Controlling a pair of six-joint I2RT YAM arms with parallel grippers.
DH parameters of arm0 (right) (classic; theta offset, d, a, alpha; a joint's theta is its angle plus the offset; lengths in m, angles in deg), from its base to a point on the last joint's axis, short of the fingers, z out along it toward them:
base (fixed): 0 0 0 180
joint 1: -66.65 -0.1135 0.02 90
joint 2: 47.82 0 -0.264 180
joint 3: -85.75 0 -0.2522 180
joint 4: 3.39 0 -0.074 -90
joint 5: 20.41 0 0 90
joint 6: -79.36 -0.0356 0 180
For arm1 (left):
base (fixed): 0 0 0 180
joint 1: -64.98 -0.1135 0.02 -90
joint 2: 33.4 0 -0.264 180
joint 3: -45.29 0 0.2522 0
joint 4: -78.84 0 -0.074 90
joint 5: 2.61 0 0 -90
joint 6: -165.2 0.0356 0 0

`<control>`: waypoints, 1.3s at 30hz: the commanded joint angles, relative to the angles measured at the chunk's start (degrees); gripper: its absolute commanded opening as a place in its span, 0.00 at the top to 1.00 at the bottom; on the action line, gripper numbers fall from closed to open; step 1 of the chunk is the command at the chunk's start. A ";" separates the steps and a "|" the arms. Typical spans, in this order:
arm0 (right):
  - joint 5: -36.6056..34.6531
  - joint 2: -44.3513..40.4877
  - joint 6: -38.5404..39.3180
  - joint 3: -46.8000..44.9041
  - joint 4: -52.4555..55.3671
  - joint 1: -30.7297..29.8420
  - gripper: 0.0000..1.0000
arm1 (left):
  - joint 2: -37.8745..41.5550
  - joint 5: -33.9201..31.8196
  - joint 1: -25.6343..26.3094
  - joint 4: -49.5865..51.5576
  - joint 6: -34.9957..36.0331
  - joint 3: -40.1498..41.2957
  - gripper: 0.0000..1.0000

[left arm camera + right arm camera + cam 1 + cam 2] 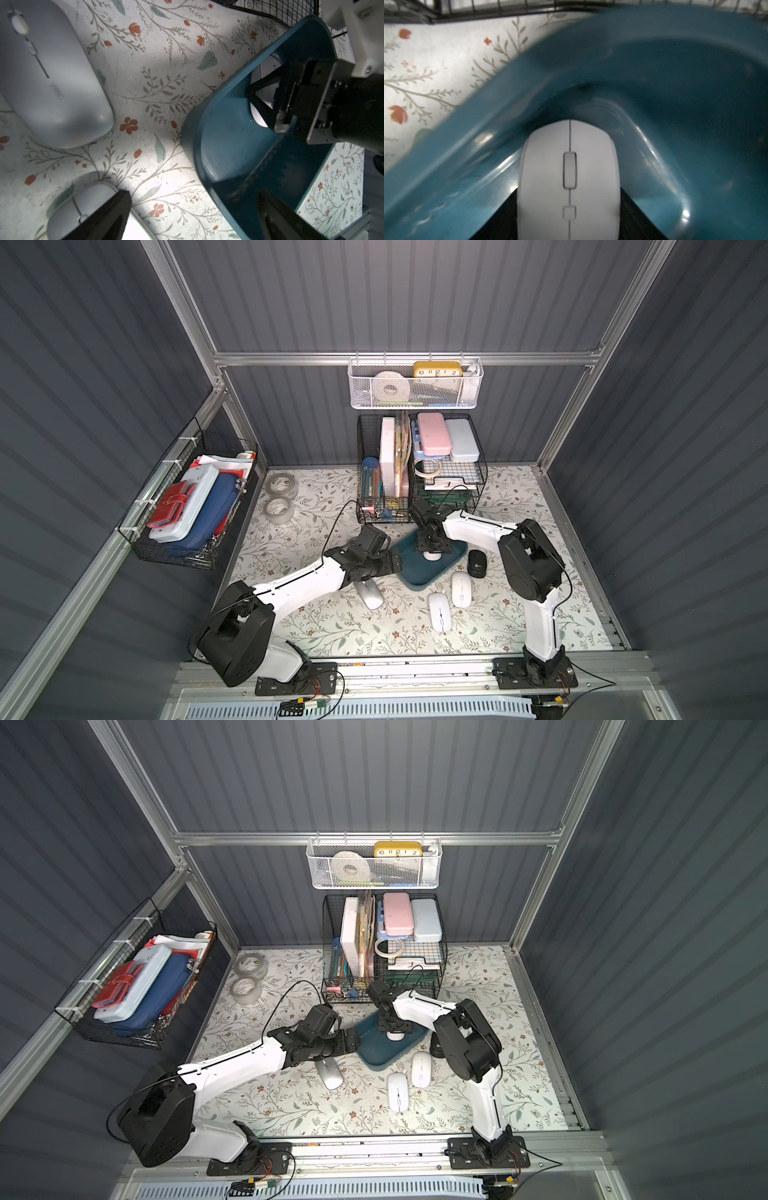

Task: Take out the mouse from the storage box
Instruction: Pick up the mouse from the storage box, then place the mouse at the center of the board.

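1 white mouse point(569, 182) in storage box point(415, 571).

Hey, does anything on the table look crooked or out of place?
The teal storage box sits skewed, diagonal to the table edges, unlike the squared-up black wire organisers. Two silver mice, two white mice and a black mouse lie loose beside it. Nothing looks spilled or damaged.
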 commanded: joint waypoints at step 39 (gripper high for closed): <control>-7.96 -18.14 -7.83 -12.29 4.08 -33.84 0.40 | 28.82 -30.59 0.27 21.21 -7.68 4.17 0.01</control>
